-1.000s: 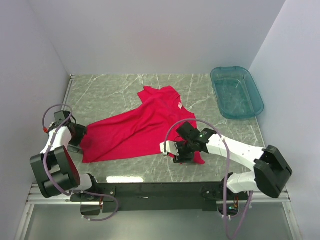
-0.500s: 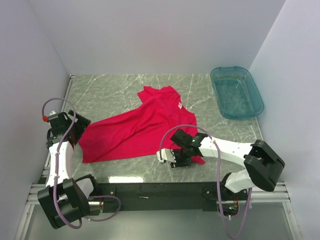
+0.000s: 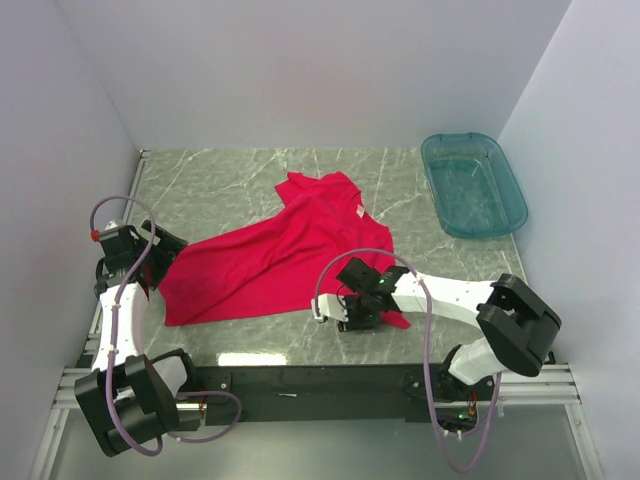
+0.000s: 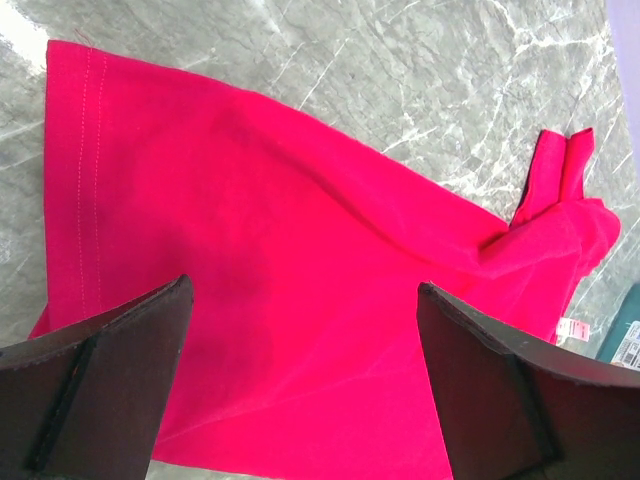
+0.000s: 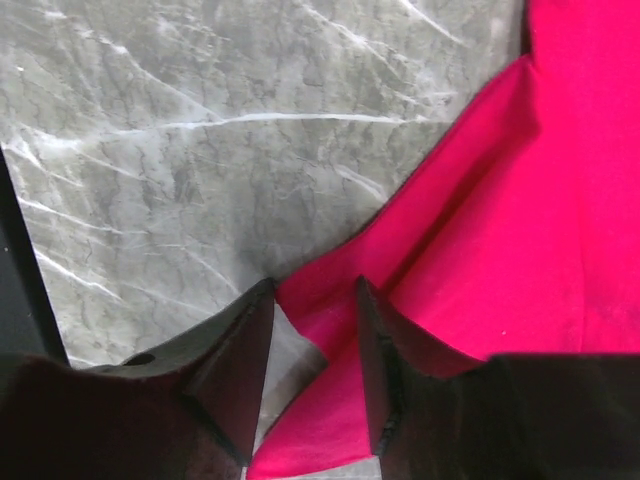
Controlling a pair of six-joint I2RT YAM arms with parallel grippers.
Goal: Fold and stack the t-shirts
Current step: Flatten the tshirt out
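t-shirt (image 3: 290, 250), red, lies rumpled on the marble table (image 3: 220, 180) between our arms, as we see from the top. left wrist: our left gripper (image 4: 302, 288) hangs over its hemmed end, jaws wide apart. right wrist: our right gripper (image 5: 315, 292) straddles a cloth corner, jaws partly apart.

The plain bright red short-sleeved fabric t-shirt (image 3: 280, 255) lies rumpled, partly folded over itself. Its hemmed end lies beneath the left gripper (image 4: 303, 290); one pointed corner lies between the fingers of the right gripper (image 5: 315, 290).
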